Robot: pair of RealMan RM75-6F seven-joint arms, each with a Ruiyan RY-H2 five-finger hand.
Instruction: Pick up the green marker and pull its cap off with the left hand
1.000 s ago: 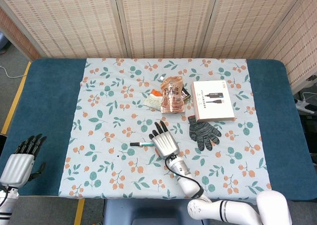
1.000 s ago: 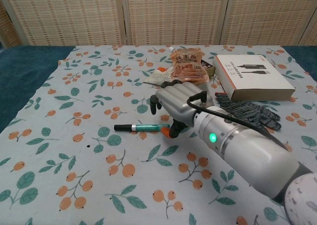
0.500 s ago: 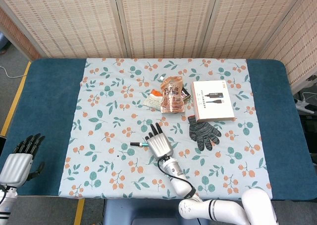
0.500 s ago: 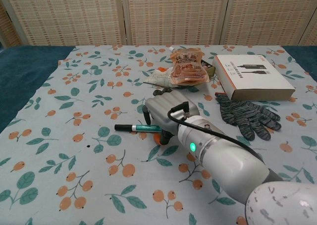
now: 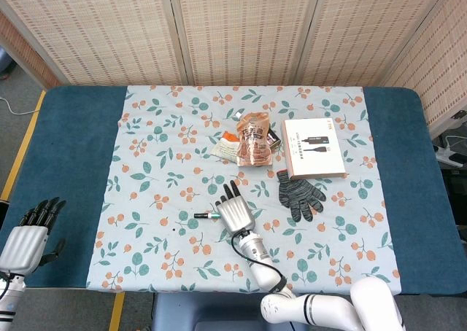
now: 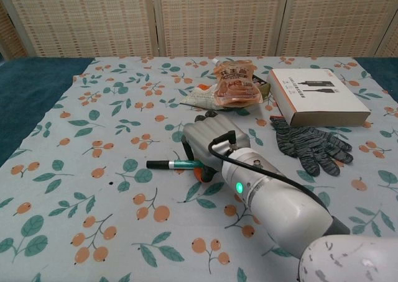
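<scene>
Right hand: the right hand [image 6: 208, 143] is settling palm-down over the right end of the green marker [image 6: 171, 164], fingers curling toward the tabletop; whether they are actually gripping the pen is hidden under the palm, so I cannot tell.
Change: over the last second this hand has been sliding toward 9 o'clock and lowering, so it is now covering more of the pen than before; the marker has nudged only slightly.
Green marker: it is lying flat on the floral cloth [image 5: 146, 163], pointing toward 9 o'clock, its dark end sticking out past the hand, near the middle of the tabletop [image 5: 73, 127].
Left hand: the left hand [image 5: 29, 236] is waiting well apart at about 8 o'clock, off the cloth at the blue edge, holding nothing, fingers loosely bent and apart.
Meaning: the pick-up is looking close but unconfirmed; the cap is still on, and the left hand is not yet near enough to pull it.
Nearby: a snack packet [image 5: 253, 138], a white box [image 5: 312, 149] and a grey glove [image 5: 298, 192] are lying toward 1 and 2 o'clock of the marker.
</scene>
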